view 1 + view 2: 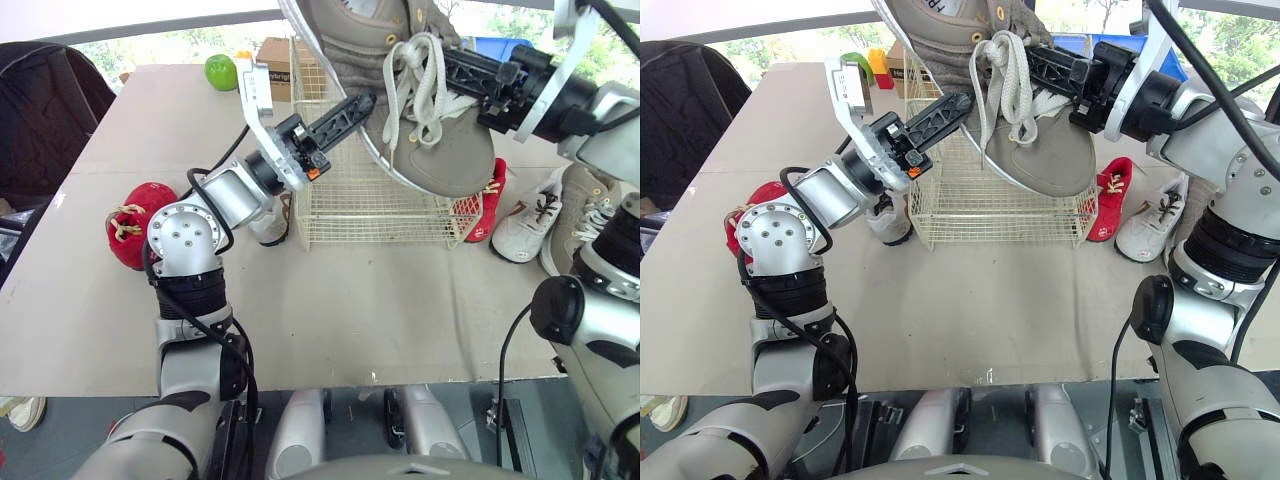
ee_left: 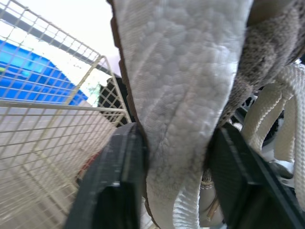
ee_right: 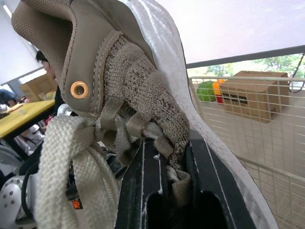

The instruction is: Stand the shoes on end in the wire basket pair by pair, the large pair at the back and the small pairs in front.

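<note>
A large taupe shoe (image 1: 450, 150) with white laces hangs tilted above the wire basket (image 1: 370, 215), held between both arms. My left gripper (image 1: 365, 100) is shut on its white sole edge, whose rim sits between the black fingers (image 2: 114, 181). From the other side my right gripper (image 1: 445, 65) is shut on the shoe's tongue and lace area (image 3: 143, 119). The matching taupe shoe (image 1: 580, 215) lies on the table right of the basket, beside a white shoe (image 1: 525, 225) and a small red shoe (image 1: 490, 200). Another small red shoe (image 1: 135, 220) lies at the left.
A pale small shoe (image 1: 890, 220) rests against the basket's left front corner under my left forearm. A green apple (image 1: 220, 72), a cardboard box (image 1: 275, 60) and a blue bin (image 1: 500, 45) stand behind the basket. Bare table lies in front of the basket.
</note>
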